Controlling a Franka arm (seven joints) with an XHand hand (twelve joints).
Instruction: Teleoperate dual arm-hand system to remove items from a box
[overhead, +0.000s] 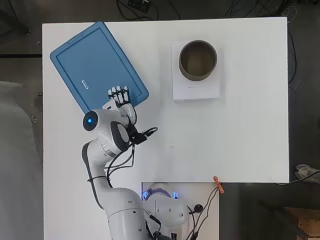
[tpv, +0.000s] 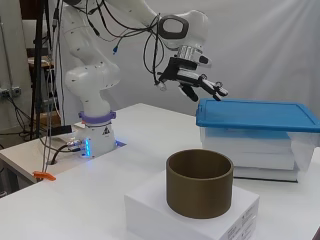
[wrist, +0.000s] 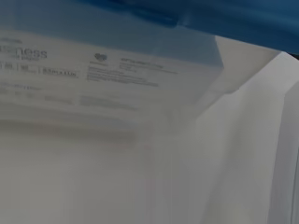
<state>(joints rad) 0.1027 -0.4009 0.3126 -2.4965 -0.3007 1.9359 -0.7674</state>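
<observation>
- Nothing is out of the box (tpv: 260, 145) yet: the blue lid (overhead: 97, 65) sits closed on it, so lid removal and every item extraction remain, as I judge it.
- My hand (tpv: 197, 80) hovers just above the lid's near corner, fingers (overhead: 119, 93) straight and spread, holding nothing.
- Box location: far left area of the white table (overhead: 240, 135), well apart from the brown cylindrical container (overhead: 198, 60) on its white block (tpv: 200, 220).
- Overhead view: shows most of the lid's outline and my fingertips over its edge; box walls and contents are hidden.
- Side view: shows the gap between hand and lid, plus translucent walls with white stacked contents inside.
- Wrist view: shows only the box wall close up, white printed packaging behind it, and the lid's rim.
</observation>
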